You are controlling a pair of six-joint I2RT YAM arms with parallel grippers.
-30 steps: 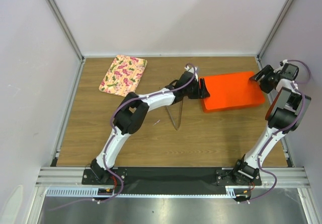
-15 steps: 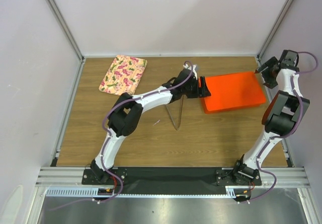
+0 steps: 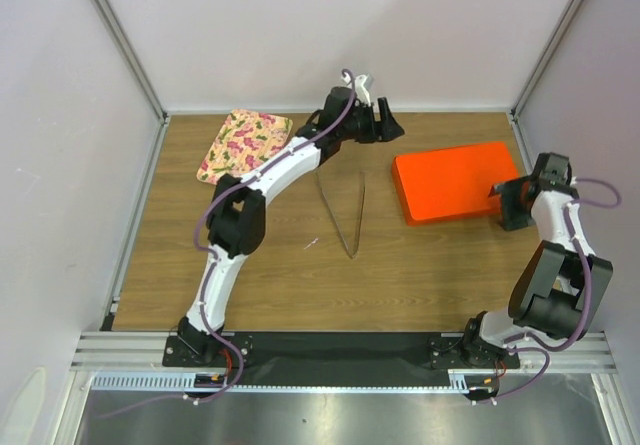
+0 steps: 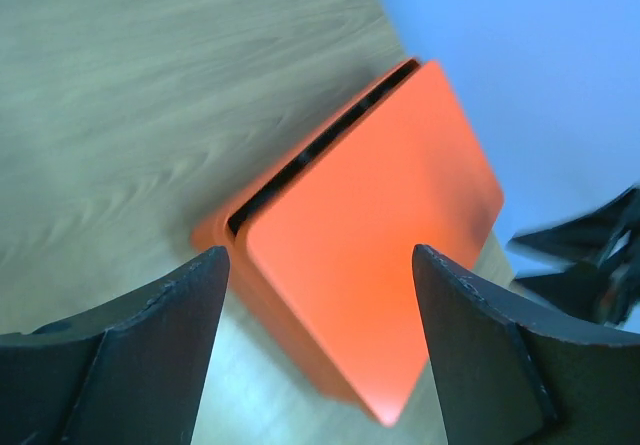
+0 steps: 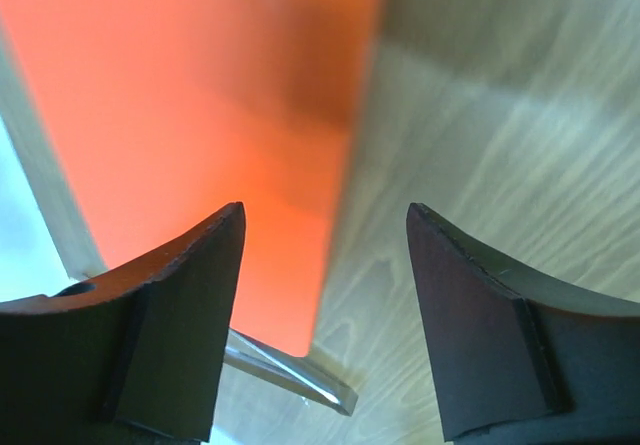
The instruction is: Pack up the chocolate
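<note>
The orange box (image 3: pixel 455 180) lies shut on the right of the table. No chocolate and no paper cups are in view. My left gripper (image 3: pixel 385 123) is open and empty, held above the table's back edge, left of the box and apart from it. In the left wrist view (image 4: pixel 318 255) the box (image 4: pixel 370 255) lies below, with a thin dark gap (image 4: pixel 320 145) under its lid. My right gripper (image 3: pixel 505 200) is open and empty at the box's right front corner. In the right wrist view (image 5: pixel 325 215) the box's edge (image 5: pixel 200 95) lies between the fingers.
Metal tongs (image 3: pixel 345 210) lie on the wood at mid-table. A floral tray (image 3: pixel 245 145) sits at the back left. A metal frame strip (image 5: pixel 290 370) shows close below the right gripper. The cage walls stand close behind and to the right of the box.
My left gripper has drawn back from the box's left edge and risen toward the back wall. My right gripper has come from the back right corner to the box's right front corner.
</note>
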